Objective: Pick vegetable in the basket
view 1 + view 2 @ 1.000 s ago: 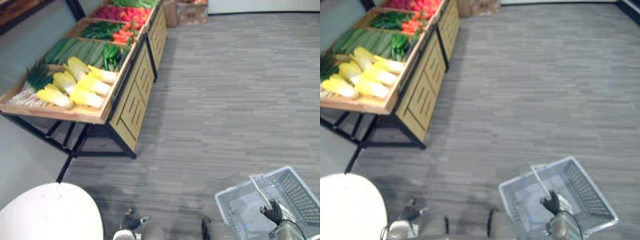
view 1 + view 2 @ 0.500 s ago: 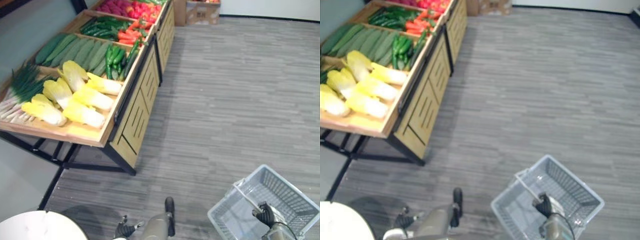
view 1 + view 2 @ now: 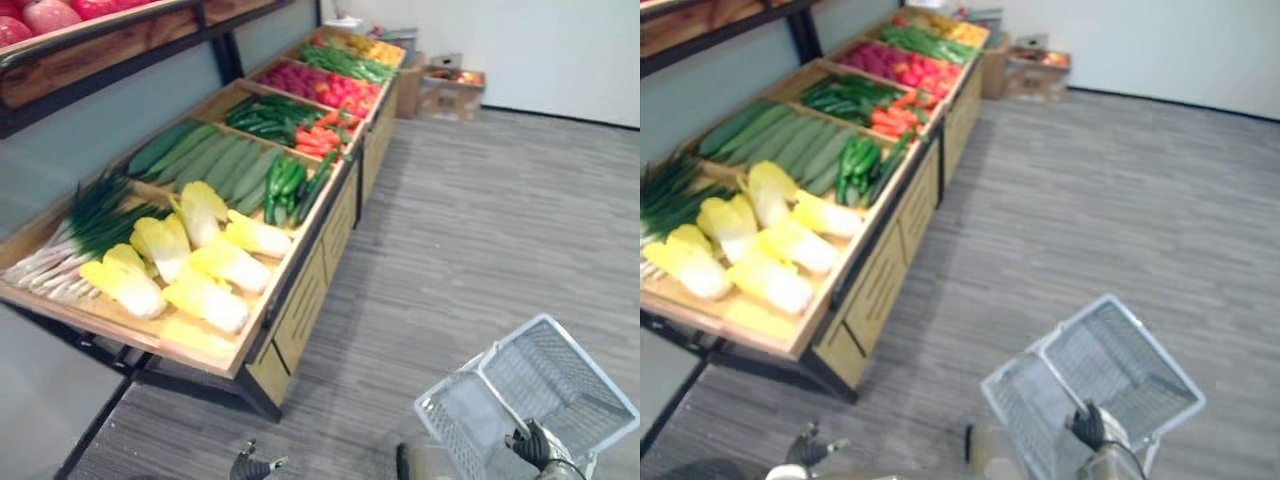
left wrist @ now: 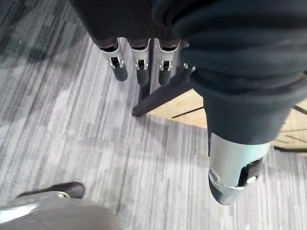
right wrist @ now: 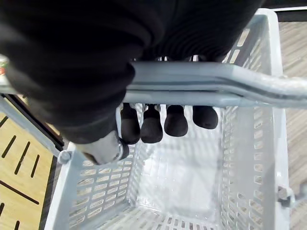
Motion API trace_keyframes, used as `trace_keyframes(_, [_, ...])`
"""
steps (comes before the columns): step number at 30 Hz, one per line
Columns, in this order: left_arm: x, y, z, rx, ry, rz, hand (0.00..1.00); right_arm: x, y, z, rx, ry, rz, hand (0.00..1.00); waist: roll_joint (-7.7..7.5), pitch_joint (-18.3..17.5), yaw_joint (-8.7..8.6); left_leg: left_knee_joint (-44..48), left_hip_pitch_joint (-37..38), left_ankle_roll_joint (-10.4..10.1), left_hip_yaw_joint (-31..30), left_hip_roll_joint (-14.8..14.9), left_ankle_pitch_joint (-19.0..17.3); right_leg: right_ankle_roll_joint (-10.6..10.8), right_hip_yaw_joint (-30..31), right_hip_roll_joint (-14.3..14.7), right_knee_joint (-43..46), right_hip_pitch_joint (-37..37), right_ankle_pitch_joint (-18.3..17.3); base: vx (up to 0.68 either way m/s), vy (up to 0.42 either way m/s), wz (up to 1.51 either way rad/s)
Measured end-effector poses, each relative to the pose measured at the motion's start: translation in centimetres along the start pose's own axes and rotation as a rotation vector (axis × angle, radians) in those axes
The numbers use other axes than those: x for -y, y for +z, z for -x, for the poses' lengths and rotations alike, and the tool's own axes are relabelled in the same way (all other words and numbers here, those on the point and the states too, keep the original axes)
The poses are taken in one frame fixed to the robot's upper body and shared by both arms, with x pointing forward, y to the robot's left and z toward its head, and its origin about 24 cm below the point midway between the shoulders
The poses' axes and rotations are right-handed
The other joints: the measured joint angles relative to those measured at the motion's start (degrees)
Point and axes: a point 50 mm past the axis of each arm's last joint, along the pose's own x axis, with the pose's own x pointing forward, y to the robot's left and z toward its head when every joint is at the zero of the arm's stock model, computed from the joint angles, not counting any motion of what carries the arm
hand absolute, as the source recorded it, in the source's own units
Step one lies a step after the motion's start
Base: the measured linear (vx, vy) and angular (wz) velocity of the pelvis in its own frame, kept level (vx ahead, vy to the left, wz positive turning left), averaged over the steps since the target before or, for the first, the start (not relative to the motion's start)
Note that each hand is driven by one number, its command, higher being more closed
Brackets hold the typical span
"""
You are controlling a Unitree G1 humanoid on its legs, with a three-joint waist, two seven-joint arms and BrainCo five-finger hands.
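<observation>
A pale grey plastic basket [image 3: 540, 390] hangs at the lower right, empty inside [image 5: 172, 177]. My right hand [image 3: 532, 445] is shut on its handle [image 5: 206, 84], fingers curled under the bar. Vegetables lie on a wooden stand [image 3: 250, 300] to the left: yellow-white cabbages [image 3: 200, 265], spring onions [image 3: 70, 240], cucumbers [image 3: 215, 160], green peppers [image 3: 290, 185], carrots [image 3: 315, 135] and red ones [image 3: 330, 85] farther back. My left hand [image 3: 248, 467] hangs low at the bottom edge, away from the stand, fingers [image 4: 139, 67] straight and holding nothing.
Grey striped floor [image 3: 480, 240] stretches to the right of the stand. Cardboard boxes [image 3: 450, 85] sit by the white far wall. An upper shelf [image 3: 90, 40] with red produce runs above the stand. Black metal legs [image 3: 150, 375] carry the stand's near end.
The camera has tilted up and turned toward the stand, so more of the produce row and the far wall show. The basket stays in my right hand; the left hand still hangs low.
</observation>
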Motion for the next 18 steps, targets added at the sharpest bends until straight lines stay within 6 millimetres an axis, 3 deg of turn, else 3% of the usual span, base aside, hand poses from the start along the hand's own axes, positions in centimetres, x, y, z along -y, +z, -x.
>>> trace_keyframes(1, [0.3,0.6,-0.1,0.021,-0.002,0.021,0.00,-0.1,-0.2,0.1,-0.010,-0.002,-0.008,1.00,0.09,-0.01,0.06,0.14,0.71,-0.83,-2.64,0.57,-0.78,0.65,2.64,0.59,-10.68,-0.30,0.53,0.54,-0.219,1.09])
trace_keyframes(4, [0.8,1.2,-0.2,0.033,0.003,0.069,0.00,0.3,-0.2,-0.1,-0.026,-0.019,-0.015,1.00,-0.19,-0.05,0.46,1.22,2.43,-3.10,-8.26,1.88,-4.26,1.11,9.66,-0.03,-29.68,0.18,3.74,0.51,-0.298,1.06])
trace_keyframes(5, [0.8,1.2,-0.2,0.032,0.008,0.082,0.00,0.3,-0.2,0.0,-0.028,-0.019,-0.014,1.00,-0.51,0.01,0.54,1.61,3.16,-3.79,-9.21,1.96,-5.21,1.24,9.38,-0.85,-31.57,0.83,4.61,0.47,-0.350,0.95])
trace_keyframes(6, [0.6,0.9,-0.1,0.020,0.022,0.104,0.00,0.3,-0.2,0.0,-0.027,-0.018,-0.014,1.00,-1.05,0.33,0.78,3.03,4.61,-5.25,-10.46,2.41,-7.26,2.78,7.11,-2.39,-30.51,1.71,9.29,0.36,-0.294,0.79])
trace_keyframes(7, [0.5,0.8,-0.1,0.016,0.027,0.109,0.00,0.3,-0.3,0.0,-0.029,-0.017,-0.013,1.00,-1.03,0.21,0.80,3.65,5.19,-5.99,-11.08,3.09,-8.09,3.37,5.75,-2.38,-28.60,1.67,11.07,0.44,-0.372,0.88])
trace_keyframes(8, [1.1,0.7,0.0,0.008,0.021,0.132,0.00,0.3,-0.3,0.0,-0.039,-0.018,-0.011,1.00,-0.01,-0.21,1.31,5.34,5.41,-6.62,-11.23,4.95,-8.43,1.85,3.06,-1.58,-24.87,1.12,9.79,0.45,-0.360,0.71])
trace_keyframes(9, [1.9,0.7,0.1,0.001,0.014,0.160,0.00,0.6,-0.1,-0.2,-0.032,-0.028,-0.009,1.00,1.64,-1.07,1.61,8.03,3.70,-7.30,-11.10,6.72,-7.98,0.36,0.52,-0.81,-23.65,1.09,8.73,0.44,-0.349,0.67])
trace_keyframes(11, [2.8,1.0,0.2,0.001,0.007,0.187,0.00,1.1,0.6,-0.5,-0.003,-0.045,-0.010,1.00,2.58,-1.25,1.68,12.76,0.56,-9.23,-11.25,8.02,-6.01,-1.84,-2.55,-0.42,-21.94,0.95,6.88,0.39,-0.328,0.63])
trace_keyframes(13, [3.2,1.2,0.2,0.001,0.007,0.207,0.00,1.0,1.2,-0.7,0.016,-0.040,-0.009,1.00,2.90,-1.42,1.56,17.43,-2.28,-10.79,-12.26,8.41,-2.32,-3.59,-5.40,-0.58,-21.76,2.37,5.75,0.37,-0.372,0.66])
trace_keyframes(14, [3.3,1.3,0.1,0.003,0.006,0.215,0.00,0.8,1.1,-0.6,0.015,-0.034,-0.006,1.00,2.02,-0.85,1.51,20.74,-4.02,-12.65,-12.12,8.67,0.73,-4.41,-7.28,-0.85,-22.85,4.64,4.92,0.25,-0.285,0.65])
trace_keyframes(15, [3.1,1.4,0.1,0.009,0.009,0.214,0.00,0.7,1.2,-0.6,0.015,-0.030,-0.006,1.00,2.08,-0.72,1.53,23.37,-5.02,-13.99,-10.63,9.12,3.40,-4.88,-8.61,-1.17,-23.96,6.66,4.48,0.19,-0.270,0.88])
trace_keyframes(16, [2.9,1.4,0.1,0.016,0.015,0.211,0.00,0.7,0.9,-0.5,0.008,-0.028,-0.004,1.00,1.25,-0.20,1.46,26.24,-6.63,-14.31,-5.53,11.25,4.85,-5.53,-11.12,-1.92,-25.88,9.44,4.02,0.15,-0.244,0.97])
trace_keyframes(18, [2.8,1.4,0.1,0.018,0.016,0.206,0.00,0.7,0.2,-0.2,-0.014,-0.033,-0.009,1.00,1.38,-0.09,0.43,26.82,-8.70,-13.38,5.61,15.76,4.33,-5.83,-15.14,-3.19,-28.10,12.86,3.52,0.09,-0.201,1.15])
